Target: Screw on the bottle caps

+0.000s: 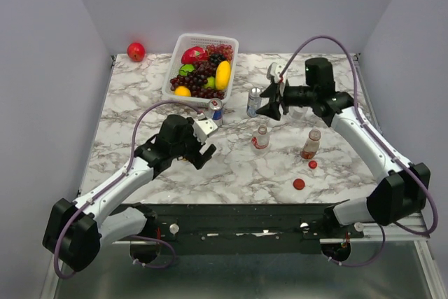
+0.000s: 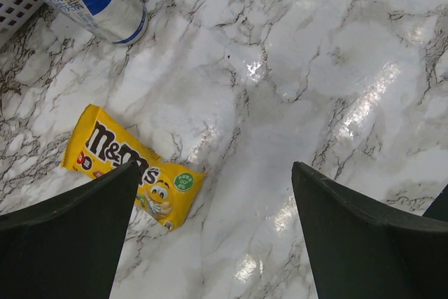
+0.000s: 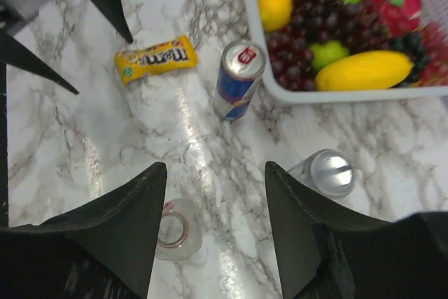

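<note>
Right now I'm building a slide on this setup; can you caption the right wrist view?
Open right gripper hovers above an uncapped bottle and a silver can, fruit basket beyond.

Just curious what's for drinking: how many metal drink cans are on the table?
2. The blue-and-silver cylindrical metal can stands beside the white plastic basket; the mostly silver metal can stands just right of it. None seems hidden.

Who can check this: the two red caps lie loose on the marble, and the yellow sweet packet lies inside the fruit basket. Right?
Not quite. The yellow sweet packet lies on the marble table, outside the fruit basket, near the blue can; the right wrist view shows it. The two red caps do lie loose on the marble.
</note>
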### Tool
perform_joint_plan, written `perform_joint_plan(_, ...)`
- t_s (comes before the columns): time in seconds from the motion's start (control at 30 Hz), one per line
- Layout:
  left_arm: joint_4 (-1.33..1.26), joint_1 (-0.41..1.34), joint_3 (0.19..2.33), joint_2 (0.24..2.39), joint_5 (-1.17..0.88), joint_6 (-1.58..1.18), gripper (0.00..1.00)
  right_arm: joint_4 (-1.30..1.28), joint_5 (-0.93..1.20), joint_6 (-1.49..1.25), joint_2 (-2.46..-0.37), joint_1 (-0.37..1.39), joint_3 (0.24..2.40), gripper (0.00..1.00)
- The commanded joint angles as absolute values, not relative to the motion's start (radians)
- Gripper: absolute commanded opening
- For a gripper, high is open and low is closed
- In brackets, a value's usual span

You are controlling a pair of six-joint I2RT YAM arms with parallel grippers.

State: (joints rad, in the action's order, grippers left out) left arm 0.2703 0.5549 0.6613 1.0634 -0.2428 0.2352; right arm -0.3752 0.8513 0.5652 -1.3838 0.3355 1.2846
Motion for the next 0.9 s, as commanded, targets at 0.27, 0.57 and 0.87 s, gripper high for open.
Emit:
perform_joint_plan(0.27,0.227,0.532,0.598,0.962,-0.302,0.204,0.99,-0.471,0.724,0.715,-1.494,0.41,1.187,0.67)
perform_joint_plan(0.57,0.213,0.522,0.597,0.966,-0.31,0.195,0.99,-0.483,0.727,0.706,-1.47,0.428,1.126,0.68)
perform_joint_plan(0.87,0.199,0.518,0.601,0.98,-0.325,0.184,0.99,-0.439,0.667,0.664,-1.451,0.428,1.083,0.64)
